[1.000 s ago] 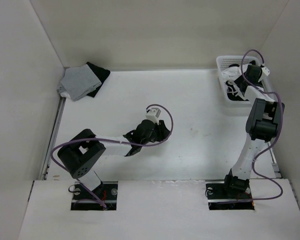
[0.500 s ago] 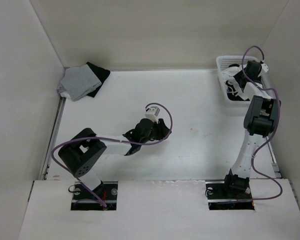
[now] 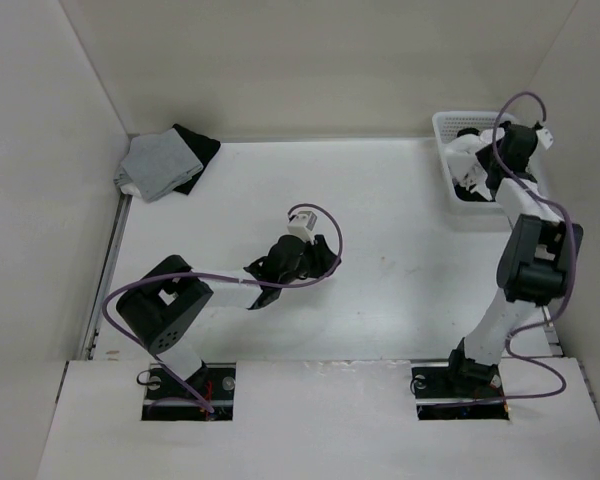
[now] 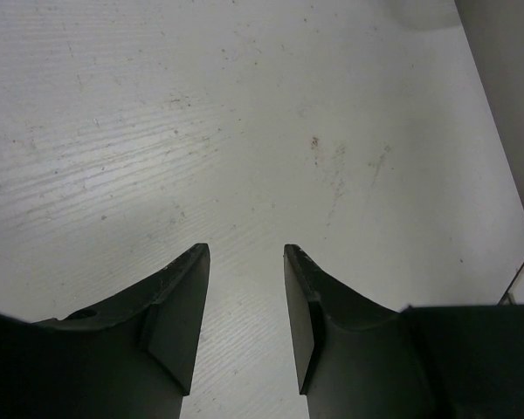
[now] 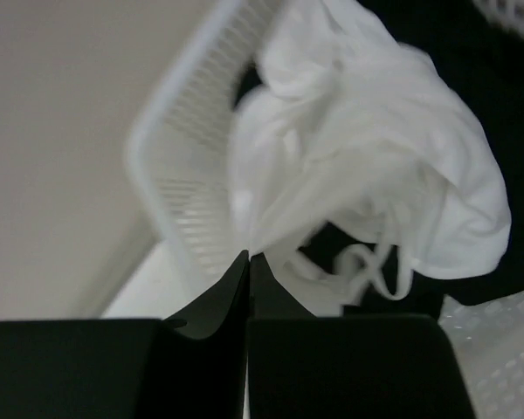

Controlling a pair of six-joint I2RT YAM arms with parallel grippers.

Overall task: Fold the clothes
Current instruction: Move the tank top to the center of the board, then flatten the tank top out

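The clothes, a crumpled white garment (image 5: 367, 157), hang over the white basket (image 5: 192, 131) at the table's far right corner, with thin straps dangling. My right gripper (image 5: 248, 257) is shut, and a pinch of the white fabric rises from its tips. From above, that gripper (image 3: 485, 162) is over the basket (image 3: 442, 125), beside the white garment (image 3: 467, 160). My left gripper (image 4: 246, 249) stands open just above the bare table, nothing between its fingers; in the top view the left gripper (image 3: 323, 262) is at mid-table.
A dark garment (image 5: 410, 26) lies in the basket beneath the white one. A light grey garment (image 3: 158, 163) rests on a black garment (image 3: 198, 146) at the far left corner. White walls close in the table on three sides.
My right gripper has closed on the white garment in the basket, and its wrist has swung toward the right wall. The left arm has shifted only slightly.
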